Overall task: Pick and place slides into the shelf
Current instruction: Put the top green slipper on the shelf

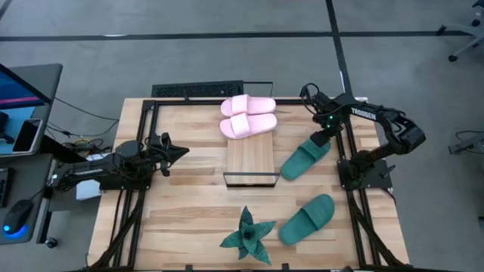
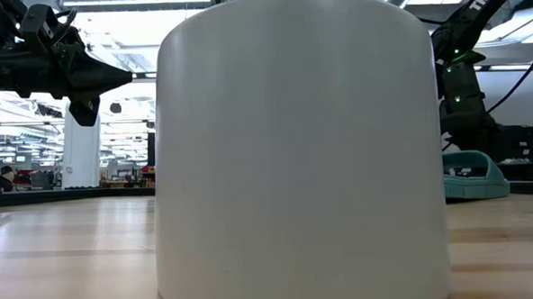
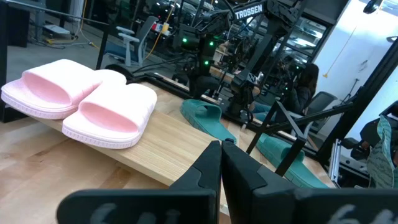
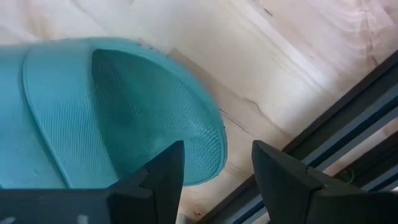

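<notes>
- Lying on the table (image 1: 189, 215), 2 teal slides: one (image 1: 305, 159) just right of the shelf (image 1: 250, 159), angled; other (image 1: 307, 218) nearer the front edge, right of the spiky green plant (image 1: 247, 236).
- 2 pink slides (image 1: 247, 115) side by side on the shelf's far end, touching each other; rest of shelf boards bare.
- R pincer (image 1: 324, 138) hangs over the far tip of the upper teal slide (image 4: 118, 112), jaws apart w/ the slide's rim showing between them; not gripping it; can't tell if fingers touch it.
- L pincer (image 1: 180, 151) clenched, empty, parked at table's left side, well apart from shelf, pointing toward it.
- Low view mostly blocked by a white cylinder (image 2: 298, 148).
- Person seated in the room beyond (image 3: 305, 81).
</notes>
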